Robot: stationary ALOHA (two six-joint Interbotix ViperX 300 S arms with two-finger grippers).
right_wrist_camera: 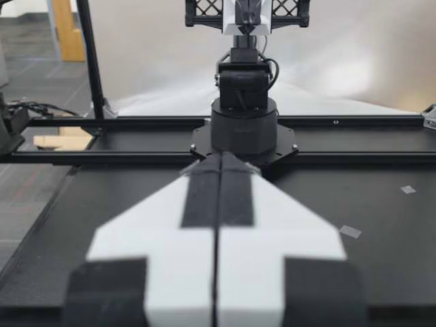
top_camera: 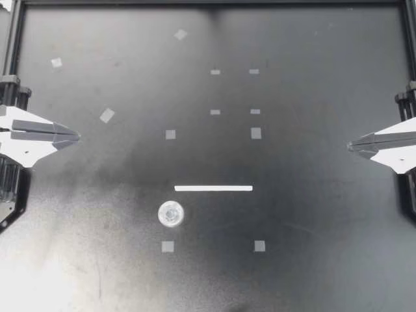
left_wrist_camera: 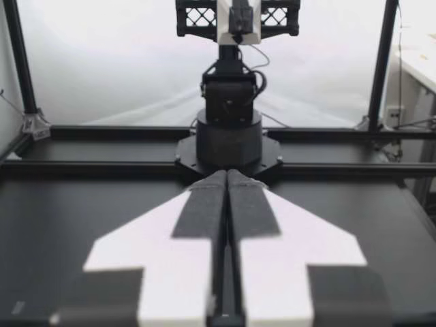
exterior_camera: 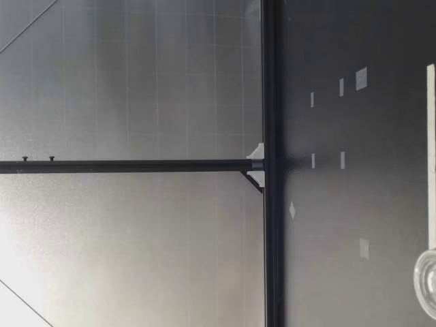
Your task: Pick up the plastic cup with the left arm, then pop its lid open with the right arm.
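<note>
- Left gripper (top_camera: pixel 77 136): closed, its two fingers (left_wrist_camera: pixel 204 211) nearly meeting at the tips, with a narrow gap further back, in the left wrist view.
- Right gripper (top_camera: pixel 350 146): closed likewise, fingers (right_wrist_camera: pixel 201 197) meeting in a single seam.
- Both grippers well apart, at opposite sides of the table (top_camera: pixel 312 273), tips pointing toward each other.
- Small clear round container (top_camera: pixel 171 213): closer to the left gripper than to the right one, but well apart from both. Ahead of the left gripper's tips and off to the side nearer the low camera.
- Same container (exterior_camera: pixel 426 283) standing on the table close to the low camera, only partly in view there.
- White strip (top_camera: pixel 213 188): flat on the table, roughly midway between the two grippers. Near the container, on its side toward the right gripper, not touching it.
- Tape squares: one tilted piece (top_camera: pixel 106 116) near the left gripper's tips, on the side away from the container. Others scattered between the grippers.
- Straight ahead of the left gripper in its wrist view: right arm's base (left_wrist_camera: pixel 228 139).
- Straight ahead of the right gripper in its wrist view: left arm's base (right_wrist_camera: pixel 243 129).
</note>
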